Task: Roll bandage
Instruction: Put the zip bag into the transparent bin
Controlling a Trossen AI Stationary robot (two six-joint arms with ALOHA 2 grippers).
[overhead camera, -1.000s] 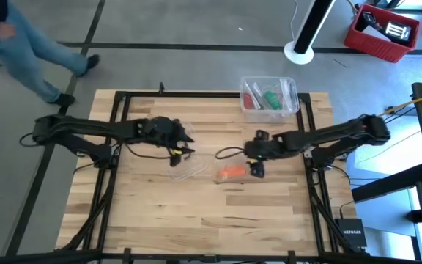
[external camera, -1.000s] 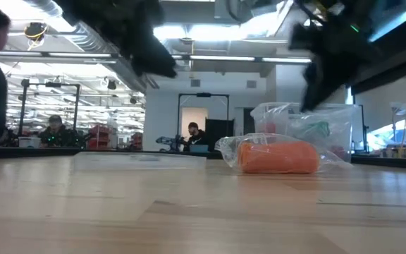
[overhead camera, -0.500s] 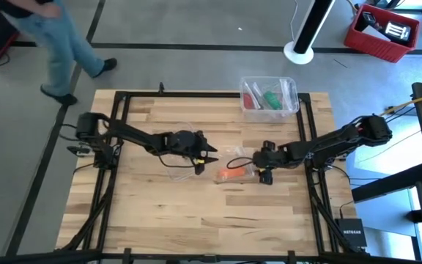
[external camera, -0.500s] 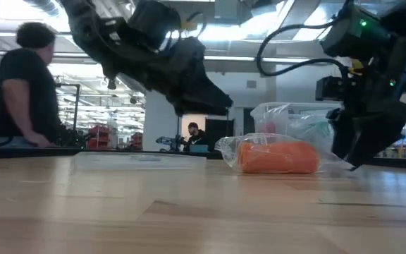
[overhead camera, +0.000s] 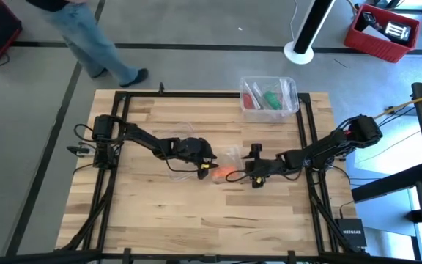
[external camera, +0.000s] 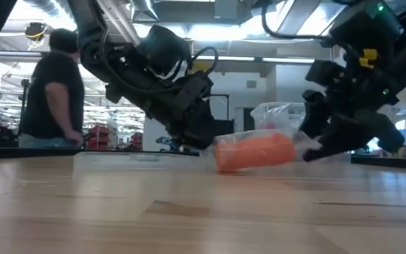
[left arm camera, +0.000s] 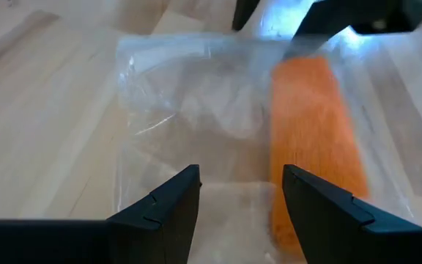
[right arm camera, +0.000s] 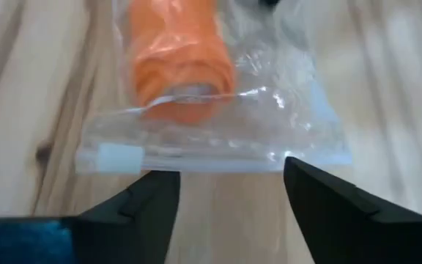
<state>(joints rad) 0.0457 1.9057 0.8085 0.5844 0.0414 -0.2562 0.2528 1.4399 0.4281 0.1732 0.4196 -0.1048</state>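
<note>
The bright orange rolled fabric bandage (overhead camera: pixel 226 172) lies near the centre of the high view, enclosed in a clear zip-seal plastic bag (overhead camera: pixel 229 157) on the pale wooden plank worktop (overhead camera: pixel 196 220). In the low view the bandage (external camera: pixel 254 152) appears as a short cylinder at centre frame, tilted with its right end slightly raised.

The left gripper (overhead camera: pixel 205 164) reaches in from the left of the high view and sits low at the bag's left edge; its jaws stand released, and in the left wrist view the two dark fingers (left arm camera: pixel 168 209) straddle the clear film, with the bandage (left arm camera: pixel 313 139) just beyond the one on the right. Whether they touch the film cannot be told.

The right gripper (overhead camera: pixel 250 173) comes from the right of the high view to the bag's right end. Its jaws are parted, and in the right wrist view the bag's sealed strip (right arm camera: pixel 211 154) lies just ahead of the fingers (right arm camera: pixel 141 202); nothing is grasped.

A clear plastic box (overhead camera: pixel 269 95) holding red and green items rests at the worktop's far edge, upper centre-right. A person (overhead camera: pixel 86 33) walks on the floor at upper left.
</note>
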